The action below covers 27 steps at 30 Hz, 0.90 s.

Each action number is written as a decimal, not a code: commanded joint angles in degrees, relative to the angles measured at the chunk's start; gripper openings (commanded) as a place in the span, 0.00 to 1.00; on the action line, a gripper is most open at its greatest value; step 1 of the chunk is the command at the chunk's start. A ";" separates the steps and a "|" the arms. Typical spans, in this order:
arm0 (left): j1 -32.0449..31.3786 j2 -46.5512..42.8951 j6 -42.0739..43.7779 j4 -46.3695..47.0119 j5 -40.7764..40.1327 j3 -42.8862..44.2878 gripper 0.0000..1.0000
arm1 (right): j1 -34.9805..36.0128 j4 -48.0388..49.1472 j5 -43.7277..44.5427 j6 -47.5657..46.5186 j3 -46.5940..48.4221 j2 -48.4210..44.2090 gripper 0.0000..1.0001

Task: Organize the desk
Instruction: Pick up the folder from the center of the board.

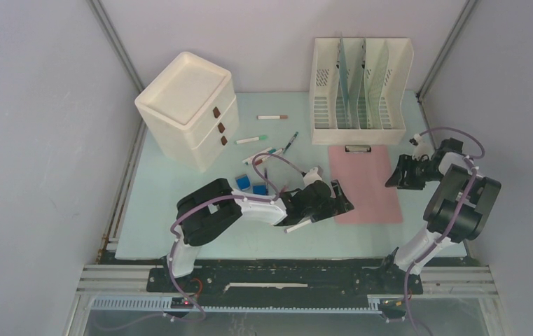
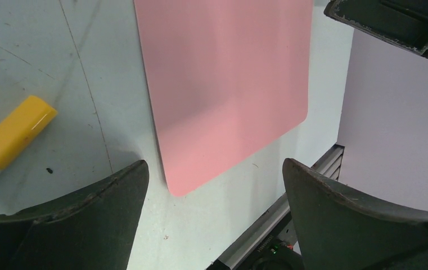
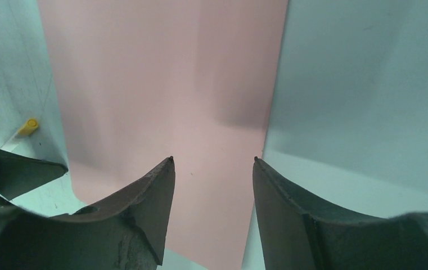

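A pink clipboard (image 1: 365, 182) lies flat on the mint-green desk (image 1: 179, 217), its clip toward the back. My left gripper (image 1: 344, 203) stands open at the board's near-left corner; in the left wrist view the left gripper (image 2: 214, 166) holds nothing, with the pink clipboard (image 2: 228, 79) just ahead of it. My right gripper (image 1: 393, 175) hovers at the board's right edge. The right wrist view has the right gripper (image 3: 213, 159) open and empty over the pink clipboard (image 3: 166, 84).
A yellow-capped marker (image 1: 298, 226) lies beside the left gripper. Pens (image 1: 272, 117) and blue blocks (image 1: 242, 183) are scattered mid-desk. The cream drawer unit (image 1: 190, 105) stands back left and the file rack (image 1: 361, 84) back right. A black rail (image 1: 284, 273) runs along the front.
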 commanded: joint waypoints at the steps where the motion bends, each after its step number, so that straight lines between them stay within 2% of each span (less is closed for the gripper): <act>1: 0.68 -1.72 0.76 1.63 0.83 -2.10 0.99 | -1.02 -0.37 2.55 -0.69 0.53 0.34 0.60; 8: 2.38 -0.41 -1.73 7.52 4.86 -4.23 0.99 | 0.12 -1.28 5.56 -1.83 0.53 3.60 0.56; 14: 2.54 0.99 -2.69 7.89 6.11 -3.33 0.99 | 1.83 -2.74 5.06 -3.29 0.56 4.75 0.52; 22: 2.79 2.13 -2.53 8.82 8.29 -1.87 0.99 | 3.91 -3.17 5.48 -3.96 0.56 4.19 0.51; 27: 3.35 0.43 -2.18 16.08 9.03 -4.46 0.99 | 4.64 -3.40 5.95 -4.38 0.55 4.03 0.50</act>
